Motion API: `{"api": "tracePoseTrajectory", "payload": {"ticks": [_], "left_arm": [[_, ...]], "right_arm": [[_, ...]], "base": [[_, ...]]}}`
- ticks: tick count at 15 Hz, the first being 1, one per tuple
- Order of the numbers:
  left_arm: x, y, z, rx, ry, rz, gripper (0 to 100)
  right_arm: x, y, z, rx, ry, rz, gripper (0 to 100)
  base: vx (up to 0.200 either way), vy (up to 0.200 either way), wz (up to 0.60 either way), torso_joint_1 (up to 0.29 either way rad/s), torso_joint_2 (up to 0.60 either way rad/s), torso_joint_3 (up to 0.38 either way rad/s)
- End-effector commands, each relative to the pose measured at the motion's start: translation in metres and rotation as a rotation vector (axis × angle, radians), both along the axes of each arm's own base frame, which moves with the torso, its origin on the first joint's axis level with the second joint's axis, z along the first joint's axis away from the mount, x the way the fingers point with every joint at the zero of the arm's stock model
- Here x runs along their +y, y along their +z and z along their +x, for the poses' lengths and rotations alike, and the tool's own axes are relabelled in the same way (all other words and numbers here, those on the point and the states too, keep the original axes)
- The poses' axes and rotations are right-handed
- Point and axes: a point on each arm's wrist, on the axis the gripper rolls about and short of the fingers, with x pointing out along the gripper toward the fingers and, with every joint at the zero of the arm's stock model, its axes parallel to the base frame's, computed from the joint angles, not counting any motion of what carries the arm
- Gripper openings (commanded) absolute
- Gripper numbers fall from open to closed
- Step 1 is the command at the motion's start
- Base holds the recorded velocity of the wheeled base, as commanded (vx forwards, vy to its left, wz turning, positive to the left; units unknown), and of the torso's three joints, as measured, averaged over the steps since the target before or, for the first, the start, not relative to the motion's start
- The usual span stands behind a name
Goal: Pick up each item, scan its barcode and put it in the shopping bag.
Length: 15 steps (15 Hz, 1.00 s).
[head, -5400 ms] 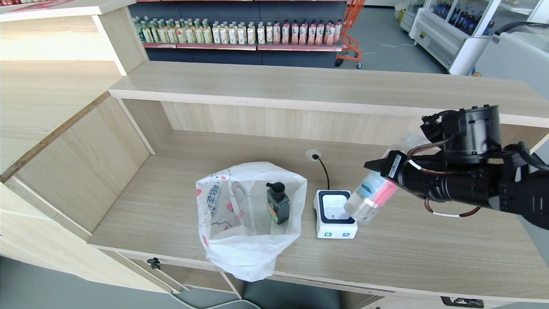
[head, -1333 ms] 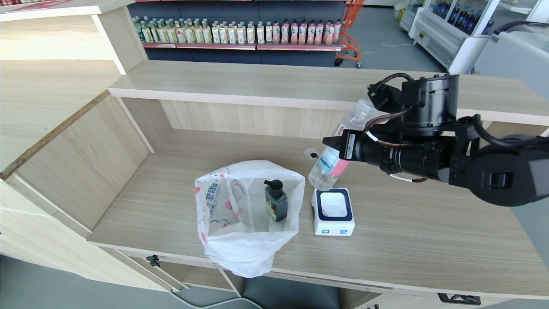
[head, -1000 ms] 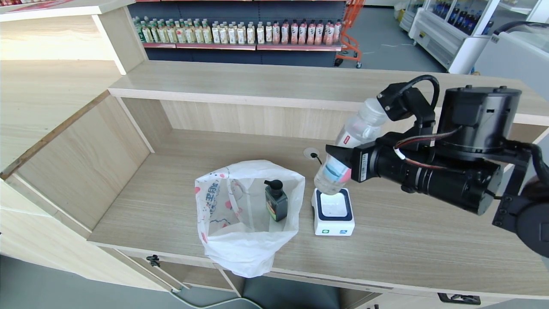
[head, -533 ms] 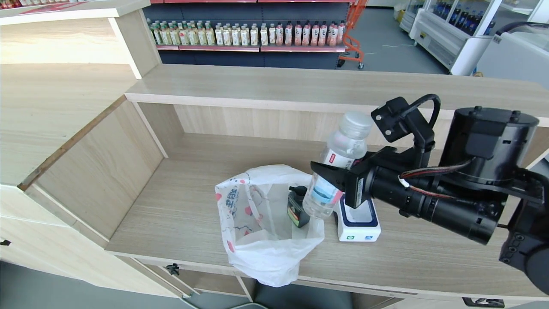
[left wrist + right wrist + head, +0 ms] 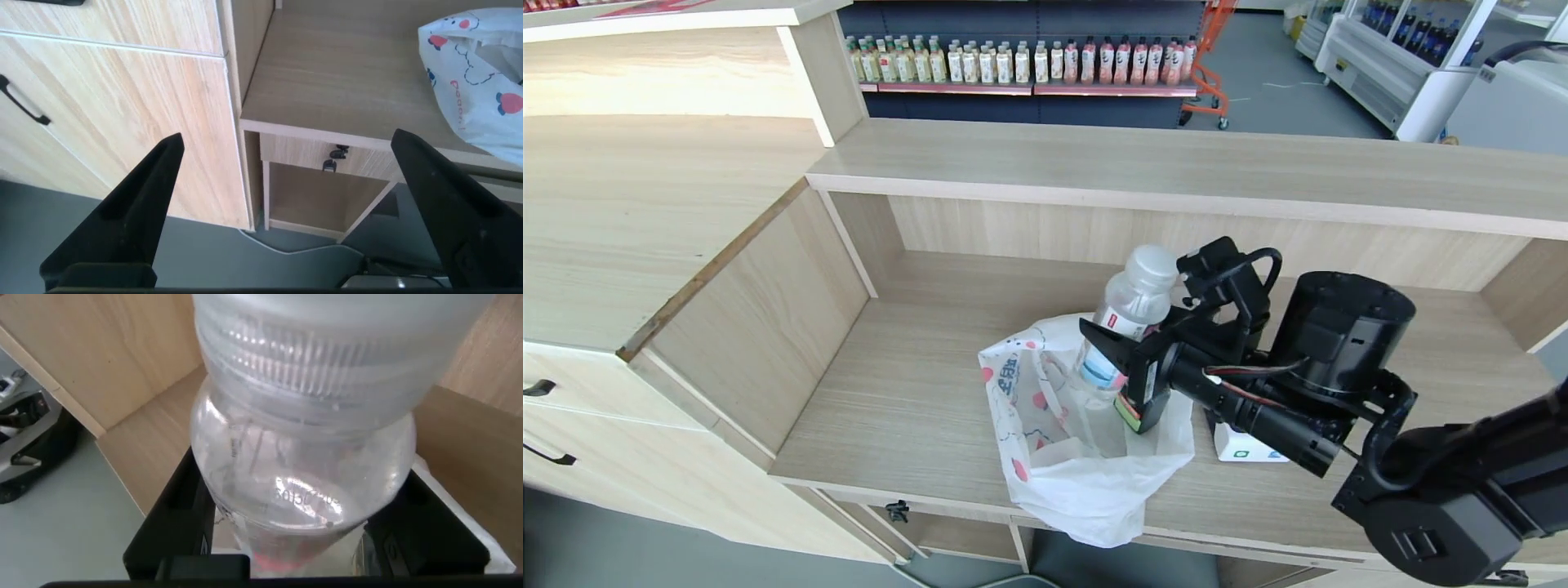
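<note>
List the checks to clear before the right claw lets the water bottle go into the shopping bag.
1. Grip: right claw shut on the water bottle, cap up. Ok.
2. Shopping bag mouth open. Ok.
3. Bottle base above the bag mouth, judged from the head view. Ok.
4. Room inside the bag beside the dark pump bottle. Ok.
5. Barcode read by the scanner. Cannot tell.
6. Left claw open, apart from the bag. Ok.
</note>
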Motion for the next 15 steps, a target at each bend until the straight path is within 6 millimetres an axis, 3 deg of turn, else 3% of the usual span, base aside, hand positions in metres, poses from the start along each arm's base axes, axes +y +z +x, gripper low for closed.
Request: {"api": "tracePoseTrajectory", "payload": {"ticks": [1, 15], "left_arm": [[0.0, 0.0, 0.0, 0.0, 0.002, 0.0, 100], [0.0, 0.0, 0.0, -0.001, 0.001, -0.002, 100]], "right_arm": [[0.009, -0.038, 0.014, 0.06, 0.011, -0.051, 0], [0.001, -0.081, 0.036, 0.052, 0.047, -0.09, 0]], "base": [[0.0, 0.0, 0.0, 0.0, 0.0, 0.0], [0.0, 0.0, 0.0, 0.0, 0.0, 0.0]]}}
